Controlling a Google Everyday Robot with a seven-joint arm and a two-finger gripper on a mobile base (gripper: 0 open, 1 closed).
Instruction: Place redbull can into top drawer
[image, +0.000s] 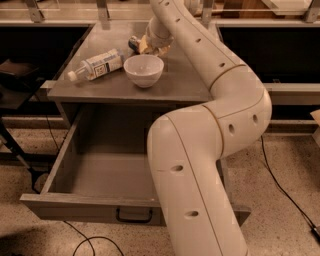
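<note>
Single-camera view of the cabinet and arm. The white arm (210, 145) rises from 5 o'clock in the view, bends at 3 o'clock and reaches back over the grey cabinet top (185, 85) toward 12 o'clock. The gripper (147, 45) sits low over the far part of the top, at 12 o'clock from the white bowl (143, 70); it has just shut, but whether it is holding anything cannot be told. The redbull can (133, 43) is on the cabinet top at 11 o'clock from the bowl, just beside the gripper at its 9 o'clock side, and partly hidden. A clear plastic bottle (97, 65) lies on its side at 9 o'clock from the bowl. The top drawer (75, 206) stands pulled open below the top, at 6 o'clock, its dark handle (134, 216) centred on the front panel
</note>
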